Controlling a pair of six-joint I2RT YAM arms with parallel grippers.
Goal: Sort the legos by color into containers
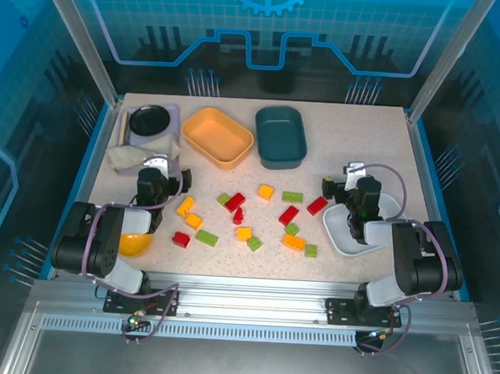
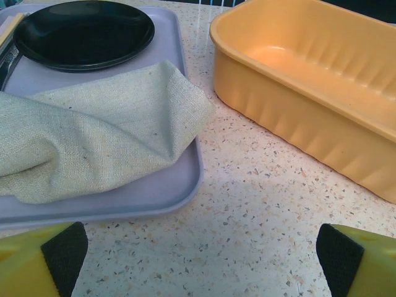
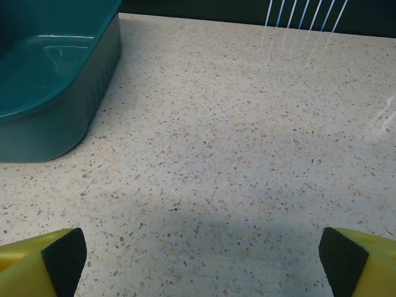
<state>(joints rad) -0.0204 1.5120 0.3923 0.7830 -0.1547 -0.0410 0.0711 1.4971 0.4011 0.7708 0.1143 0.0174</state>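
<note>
Jaws gape wide on both sides, apparently touching nothing.

Speckled tabletop, blue translucent enclosure panels, aluminium corner posts, metal front rail

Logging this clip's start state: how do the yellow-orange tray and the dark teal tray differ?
Colour: the yellow-orange tray is orange-yellow, the dark teal tray deep blue-green. Pose: the yellow-orange tray lies skewed to the far edge of the table, the dark teal tray nearly square to it. Place: the yellow-orange tray sits left of the dark teal tray. Both are empty and of like size.
</note>
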